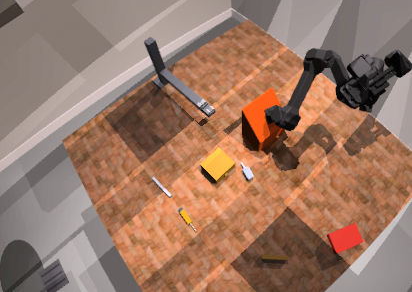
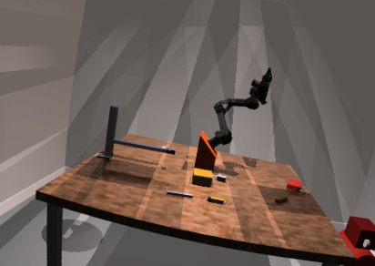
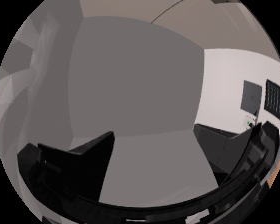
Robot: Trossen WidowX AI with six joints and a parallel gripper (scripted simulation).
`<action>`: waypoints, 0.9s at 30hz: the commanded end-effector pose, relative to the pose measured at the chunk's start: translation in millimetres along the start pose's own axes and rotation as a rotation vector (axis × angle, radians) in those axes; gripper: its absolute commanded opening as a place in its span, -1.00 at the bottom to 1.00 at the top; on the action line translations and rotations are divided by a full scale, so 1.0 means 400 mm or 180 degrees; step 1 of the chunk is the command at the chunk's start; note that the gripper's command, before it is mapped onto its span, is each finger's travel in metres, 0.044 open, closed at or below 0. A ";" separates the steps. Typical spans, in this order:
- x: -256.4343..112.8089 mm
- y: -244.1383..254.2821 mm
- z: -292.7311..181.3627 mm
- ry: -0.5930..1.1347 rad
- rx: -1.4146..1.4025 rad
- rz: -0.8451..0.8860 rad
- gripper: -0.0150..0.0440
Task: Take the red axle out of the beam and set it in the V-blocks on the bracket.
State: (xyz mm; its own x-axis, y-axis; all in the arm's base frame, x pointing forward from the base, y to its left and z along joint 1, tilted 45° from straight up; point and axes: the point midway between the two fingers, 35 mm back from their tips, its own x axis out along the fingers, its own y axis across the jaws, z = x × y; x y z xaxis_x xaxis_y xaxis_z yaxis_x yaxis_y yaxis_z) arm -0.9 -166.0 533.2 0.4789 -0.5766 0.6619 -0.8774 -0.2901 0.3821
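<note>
Red axle: cannot be made out in any view; it is not between the pincer's fingers.
Pincer: released, fingers spread wide, raised above table level, tilted upward.
Grey bar: reaches sideways from an upright post, well apart from the pincer.
Red block: on the table, also well apart from the pincer.
</note>
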 end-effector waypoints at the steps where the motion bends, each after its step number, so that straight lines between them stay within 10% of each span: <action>1: -0.008 -0.058 -0.100 0.0388 -0.0775 -0.0006 1.00; 12: -0.049 -0.281 -0.285 0.1277 -0.2582 -0.0144 1.00; 27: -0.277 -0.875 -0.362 0.4185 -0.5694 -0.0270 1.00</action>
State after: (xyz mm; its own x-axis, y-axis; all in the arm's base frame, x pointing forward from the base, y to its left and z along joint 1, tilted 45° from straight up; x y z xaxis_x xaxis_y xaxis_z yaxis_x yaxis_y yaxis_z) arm 228.5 90.0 461.8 0.8819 0.2197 0.4170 -0.2951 0.9472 0.1250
